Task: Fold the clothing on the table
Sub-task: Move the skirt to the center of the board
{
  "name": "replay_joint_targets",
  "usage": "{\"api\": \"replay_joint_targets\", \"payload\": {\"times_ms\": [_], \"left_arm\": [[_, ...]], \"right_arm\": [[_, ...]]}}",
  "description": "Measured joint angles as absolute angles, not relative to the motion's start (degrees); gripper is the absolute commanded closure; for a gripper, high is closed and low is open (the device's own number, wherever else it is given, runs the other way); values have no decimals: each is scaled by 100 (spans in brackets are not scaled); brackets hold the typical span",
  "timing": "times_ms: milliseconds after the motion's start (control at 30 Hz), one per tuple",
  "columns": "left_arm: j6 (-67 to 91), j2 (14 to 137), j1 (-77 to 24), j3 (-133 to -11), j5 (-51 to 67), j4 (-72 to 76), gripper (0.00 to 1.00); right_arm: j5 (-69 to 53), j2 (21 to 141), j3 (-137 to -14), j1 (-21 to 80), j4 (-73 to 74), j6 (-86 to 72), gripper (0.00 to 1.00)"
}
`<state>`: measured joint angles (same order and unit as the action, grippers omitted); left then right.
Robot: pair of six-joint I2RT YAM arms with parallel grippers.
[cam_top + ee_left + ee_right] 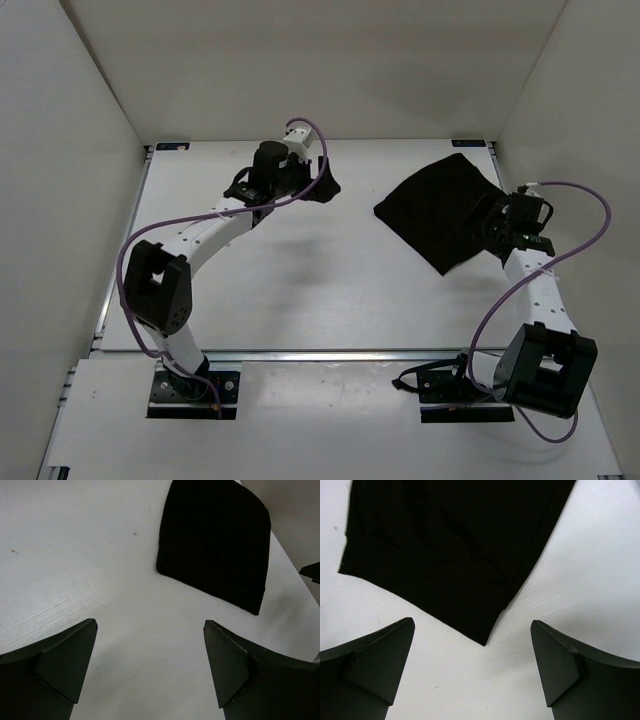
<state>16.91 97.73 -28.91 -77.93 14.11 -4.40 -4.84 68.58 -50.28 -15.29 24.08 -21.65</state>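
Observation:
The clothing (440,210) is a black, roughly rectangular piece lying flat on the white table (300,300), at the far right and turned diagonally. My right gripper (496,228) hovers over its right-hand edge. In the right wrist view the right gripper (472,621) is open above a corner of the clothing (450,545), holding nothing. My left gripper (326,187) stands to the left of the clothing, apart from it. In the left wrist view the left gripper (150,622) is open over bare table, with the clothing (215,540) ahead of it.
White enclosure walls (80,110) close in the left, back and right sides. A metal rail (330,354) runs along the near edge in front of the arm bases. A purple cable (590,215) loops out beside the right arm.

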Motion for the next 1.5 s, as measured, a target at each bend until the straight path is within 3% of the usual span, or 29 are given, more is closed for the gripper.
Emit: {"api": "replay_joint_targets", "payload": {"times_ms": [167, 600, 800, 900, 1000, 1033, 1100, 1500], "left_arm": [[1815, 10005, -2976, -7793, 1559, -392, 1], [2043, 10005, -2744, -7771, 1883, 38, 1], [2005, 10005, -2685, -7771, 1887, 16, 1], [2005, 10005, -2606, -7762, 1892, 8, 1], [2043, 10007, -2523, -7760, 1894, 14, 2], [2051, 10014, -2510, -7762, 1896, 32, 1], [2062, 10088, -2545, -7797, 1896, 71, 1], [2139, 10665, -2851, -7832, 1946, 239, 2]], "right_arm": [[-440, 7024, -4469, -1306, 2294, -2541, 9], [-425, 7432, -3680, -744, 1450, -3400, 12], [-384, 7564, -3374, -766, 1007, -3586, 21], [-346, 7686, -3374, -762, 794, -3638, 35], [-344, 7867, -3376, -764, 580, -3701, 70], [-357, 7944, -3376, -764, 543, -3734, 74], [-384, 8051, -3402, -764, 502, -3754, 99], [-491, 8232, -3721, -189, 952, -3485, 100]]}}
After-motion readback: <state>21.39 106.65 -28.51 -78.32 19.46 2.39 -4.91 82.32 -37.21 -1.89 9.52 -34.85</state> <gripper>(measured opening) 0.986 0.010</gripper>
